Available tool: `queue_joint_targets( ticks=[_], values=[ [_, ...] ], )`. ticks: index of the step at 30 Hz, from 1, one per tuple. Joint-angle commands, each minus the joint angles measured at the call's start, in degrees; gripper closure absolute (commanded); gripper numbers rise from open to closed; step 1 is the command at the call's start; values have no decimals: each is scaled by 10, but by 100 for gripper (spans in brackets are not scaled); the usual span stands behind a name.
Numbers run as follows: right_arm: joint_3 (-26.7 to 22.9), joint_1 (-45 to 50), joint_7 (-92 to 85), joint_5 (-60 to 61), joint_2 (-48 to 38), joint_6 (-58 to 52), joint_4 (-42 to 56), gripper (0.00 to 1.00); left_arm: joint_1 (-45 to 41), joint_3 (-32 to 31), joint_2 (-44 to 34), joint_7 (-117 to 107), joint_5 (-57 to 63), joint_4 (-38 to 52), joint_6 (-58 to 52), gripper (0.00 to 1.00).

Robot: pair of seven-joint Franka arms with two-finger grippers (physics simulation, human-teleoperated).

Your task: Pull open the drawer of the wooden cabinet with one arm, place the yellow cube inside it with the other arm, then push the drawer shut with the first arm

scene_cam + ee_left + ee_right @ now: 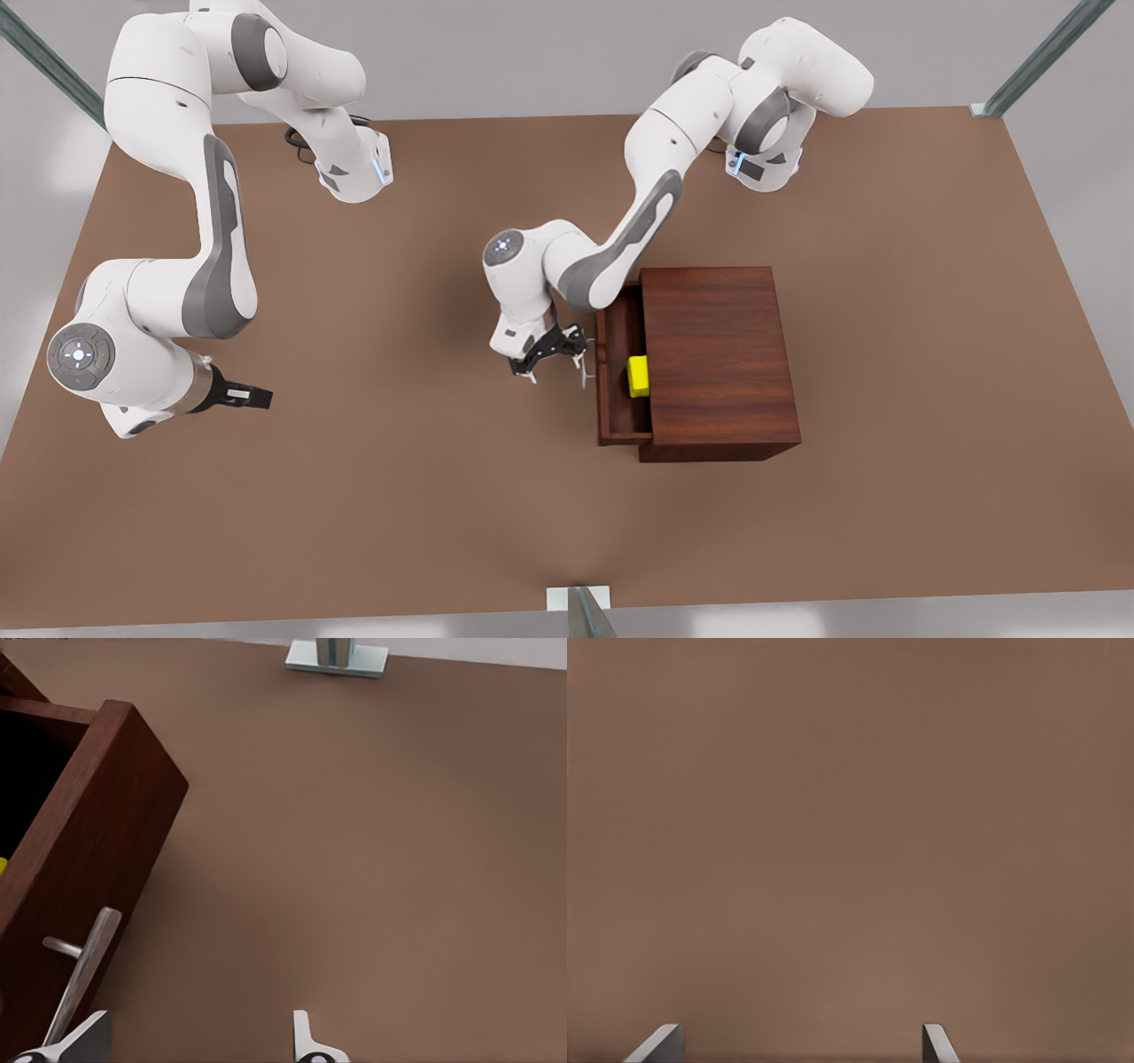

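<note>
A: Since the cube [638,376] already lies inside the drawer [617,372], close to the cabinet's [718,354] front edge, what is left looks like the push shut.

B: Agreed. The drawer stands partly out toward the front view's left, and the cube sits far enough in that it should clear the opening.

A: Which arm is at the drawer?

B: The left one. Its wrist view has the drawer's front panel and the handle [81,974] right beside one fingertip. The left gripper [556,358] has its fingers spread, just off the handle, gripping nothing.

A: Why spread rather than pinched on the bar?

B: My guess is that a push needs no hold; the fingers or palm only have to meet the front panel. Whether a finger touches the bar now, I cannot tell.

A: And the other arm?

B: The right gripper [248,395] waits well apart at the front view's left, over the bare table [354,496]. Its fingertips [658,1043] are spread wide and empty, so it is clear of the drawer's path.
</note>
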Motion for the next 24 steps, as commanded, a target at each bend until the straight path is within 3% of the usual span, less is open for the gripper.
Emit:
queue_joint_targets(
  ticks=[1, 24],
  values=[
    [0, 0, -20, 0, -1, 0, 1, 0, 4, 0, -2, 73, 0, -1, -3, 0],
    [0, 0, -20, -1, 0, 0, 0, 0, 60, -1, -32, 213, -33, -45, -13, 0]
  ],
)
